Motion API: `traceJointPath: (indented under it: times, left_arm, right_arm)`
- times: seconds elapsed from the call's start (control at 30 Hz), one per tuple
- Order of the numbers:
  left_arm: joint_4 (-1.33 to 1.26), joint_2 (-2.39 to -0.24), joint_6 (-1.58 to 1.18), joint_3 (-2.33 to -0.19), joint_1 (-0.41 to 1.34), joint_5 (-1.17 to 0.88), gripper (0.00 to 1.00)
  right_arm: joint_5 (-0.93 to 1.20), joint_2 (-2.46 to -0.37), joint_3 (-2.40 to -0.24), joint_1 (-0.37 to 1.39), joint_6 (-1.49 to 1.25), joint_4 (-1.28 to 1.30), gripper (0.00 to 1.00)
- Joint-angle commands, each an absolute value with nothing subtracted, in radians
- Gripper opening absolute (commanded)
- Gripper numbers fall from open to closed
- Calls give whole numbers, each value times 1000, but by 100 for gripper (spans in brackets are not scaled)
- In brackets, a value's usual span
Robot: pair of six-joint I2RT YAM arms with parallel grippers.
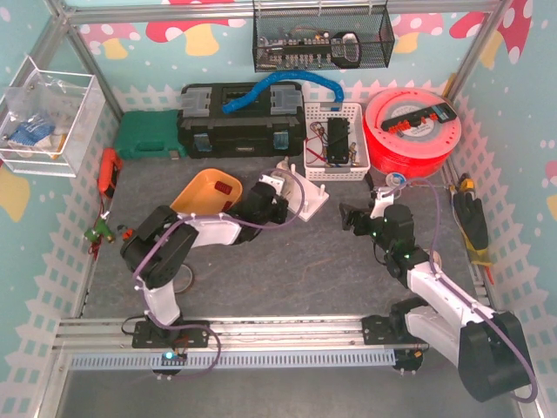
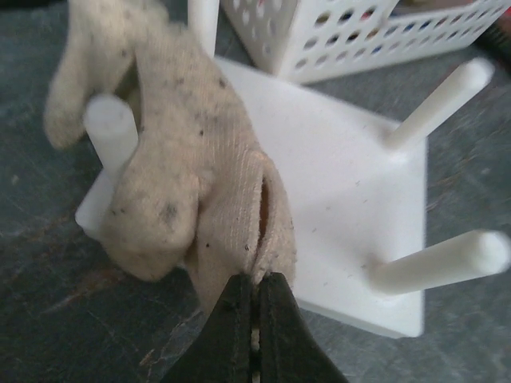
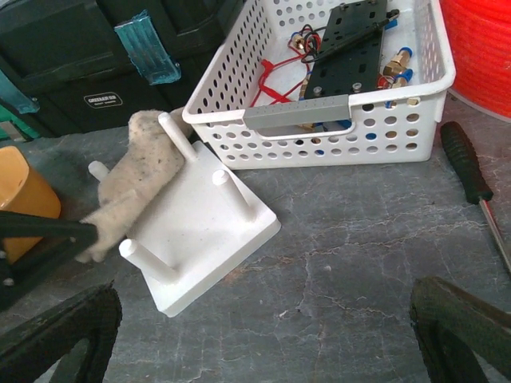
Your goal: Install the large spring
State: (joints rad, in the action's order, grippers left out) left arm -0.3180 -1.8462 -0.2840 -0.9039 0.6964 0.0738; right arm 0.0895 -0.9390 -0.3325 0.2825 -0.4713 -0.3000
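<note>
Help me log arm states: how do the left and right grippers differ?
The left gripper is shut, pinching the beige cloth draped on the white peg base; the right gripper is open and empty. The left gripper is at the peg base's edge; the right gripper hangs back, apart from it. Both face that base.

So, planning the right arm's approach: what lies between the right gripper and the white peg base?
Nothing: in the right wrist view only bare grey mat separates the right gripper from the white peg base.
</note>
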Motion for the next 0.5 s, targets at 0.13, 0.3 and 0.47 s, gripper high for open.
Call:
traceJointPath:
  times: [0.13,0.3,0.47]
  left_arm:
    - [-280,-1626,-307,-980,701,1,0]
    - [-271,-1553,-339,-1034,704,-67,0]
    - [-269,-1547,-366,-1100,744,-90,0]
  right_arm:
    - [-26,-922,-314,287,-496,-300,97]
    - [-107,-919,-309,287,-539,-287,97]
    - [-261,-877,-312,287,-613,-217,98]
